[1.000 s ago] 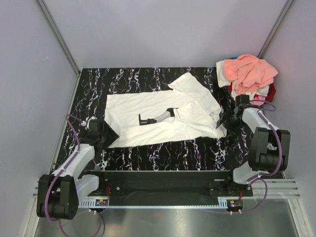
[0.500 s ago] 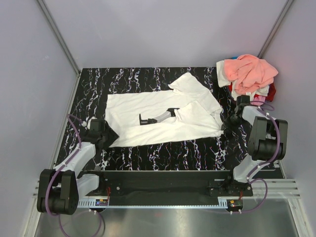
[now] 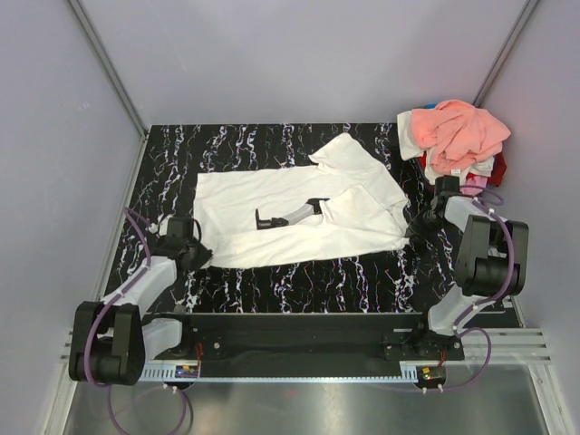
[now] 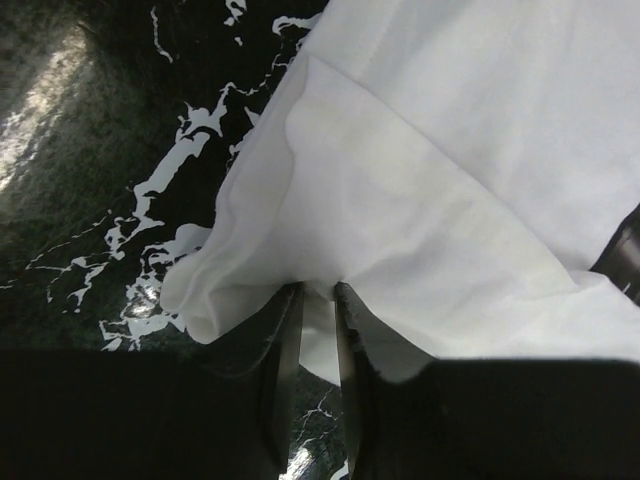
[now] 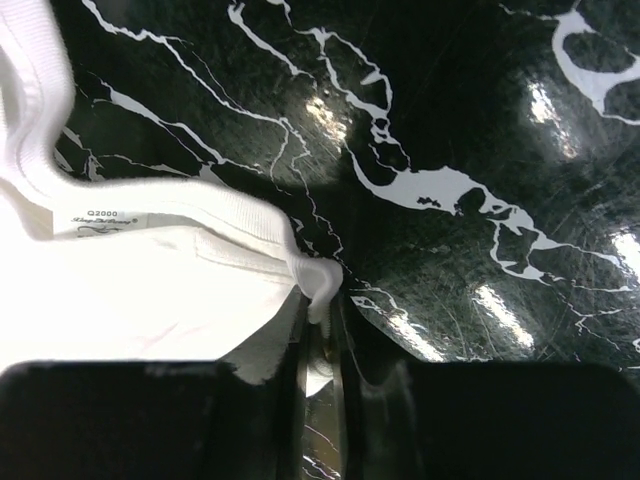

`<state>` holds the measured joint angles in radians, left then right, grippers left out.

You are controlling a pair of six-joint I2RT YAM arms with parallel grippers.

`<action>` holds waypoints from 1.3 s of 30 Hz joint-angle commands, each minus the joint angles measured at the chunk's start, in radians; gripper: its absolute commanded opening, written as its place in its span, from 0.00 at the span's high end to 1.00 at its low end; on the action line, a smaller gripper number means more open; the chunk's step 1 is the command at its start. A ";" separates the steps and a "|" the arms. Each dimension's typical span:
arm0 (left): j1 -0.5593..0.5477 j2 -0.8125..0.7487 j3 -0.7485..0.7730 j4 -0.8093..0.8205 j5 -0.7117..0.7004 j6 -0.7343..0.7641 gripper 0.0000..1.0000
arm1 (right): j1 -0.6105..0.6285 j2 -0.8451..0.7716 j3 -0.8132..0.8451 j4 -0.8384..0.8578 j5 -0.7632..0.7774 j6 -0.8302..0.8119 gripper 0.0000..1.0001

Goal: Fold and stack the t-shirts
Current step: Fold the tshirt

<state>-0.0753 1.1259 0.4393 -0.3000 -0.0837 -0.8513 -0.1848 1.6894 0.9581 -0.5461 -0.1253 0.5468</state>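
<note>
A white t-shirt (image 3: 299, 213) with a black print lies spread across the black marbled table (image 3: 299, 281). At its near left corner my left gripper (image 3: 198, 254) is closing on the hem (image 4: 310, 300), the cloth between both fingers. At the shirt's right end my right gripper (image 3: 412, 229) is shut on the ribbed collar edge (image 5: 318, 285). A heap of other t-shirts (image 3: 453, 136), salmon-peach on top with white and red below, sits at the back right corner.
Grey walls close the table (image 4: 80, 120) in at the back and both sides. The heap of shirts stands just behind my right arm (image 3: 480, 245). A black rail (image 3: 290, 331) runs along the near edge between the arm bases.
Of the grippers, only the right has closed on the white t-shirt. The right one moved in toward the collar and shut first; the left one is still closing on the hem corner.
</note>
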 commanded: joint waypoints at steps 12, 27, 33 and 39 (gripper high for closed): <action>0.181 -0.155 0.001 -0.192 -0.041 0.054 0.68 | -0.035 -0.247 -0.194 -0.087 -0.010 0.097 0.74; 0.177 -0.307 0.214 -0.255 0.075 0.118 0.27 | -0.033 -0.471 0.013 -0.253 -0.011 0.055 0.06; 0.187 -0.014 0.395 -0.010 0.148 0.175 0.18 | 0.037 -0.462 0.149 -0.267 -0.100 0.021 0.06; 0.227 0.532 0.739 0.124 0.396 0.221 0.26 | 0.179 -0.505 0.097 -0.204 -0.122 0.036 0.06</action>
<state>0.1345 1.4746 1.0374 -0.2943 0.1448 -0.6785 -0.0547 1.2297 1.0771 -0.7784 -0.2077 0.5922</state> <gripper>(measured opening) 0.759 0.939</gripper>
